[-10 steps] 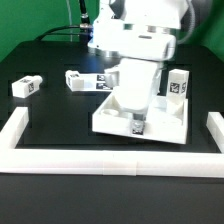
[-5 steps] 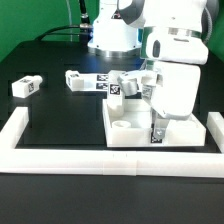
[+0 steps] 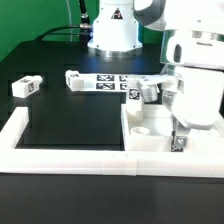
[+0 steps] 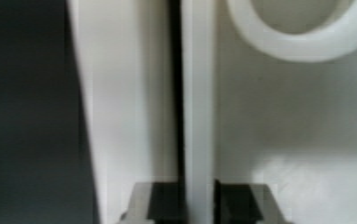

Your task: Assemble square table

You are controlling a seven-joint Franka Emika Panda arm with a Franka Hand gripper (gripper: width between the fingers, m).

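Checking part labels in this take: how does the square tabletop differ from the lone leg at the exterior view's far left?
The tabletop is a broad flat slab; the leg is a small block. The claw grips the tabletop's edge; the leg lies free, untouched. The tabletop sits in the corner of the border wall; the leg lies clear of that wall. Both are white.

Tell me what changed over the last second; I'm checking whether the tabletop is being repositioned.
The gripper, shut on the front edge of the square tabletop, slid it toward the exterior view's right, along the border wall. The leg at that view's left and the marker board stayed put.
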